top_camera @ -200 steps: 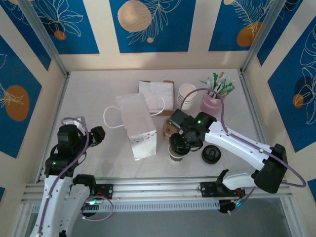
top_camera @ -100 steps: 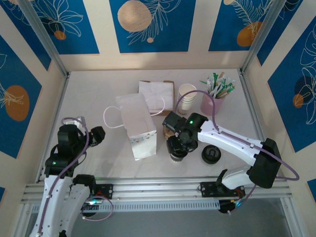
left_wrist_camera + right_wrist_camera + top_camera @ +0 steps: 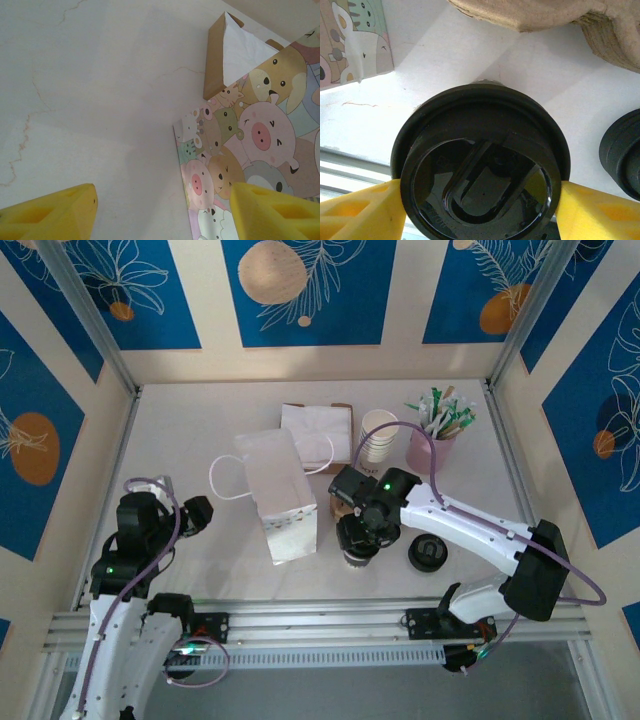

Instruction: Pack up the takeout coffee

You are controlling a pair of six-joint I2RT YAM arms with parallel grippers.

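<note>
White counter [image 3: 200, 420] carries the takeout coffee [image 3: 480, 185] beside a paper bag [image 3: 280, 495], the right hand [image 3: 477, 197] gripping its lid, probably next needing a steady lift into the bag; the left hand [image 3: 162, 210] is open.

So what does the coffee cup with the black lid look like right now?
The takeout coffee is a small cup under a round, shiny black plastic lid with a raised rim and a sunken U-shaped groove. It stands upright on the white table, near the brown pulp carrier. The right hand is over it, one yellow finger touching each side of the lid.
</note>
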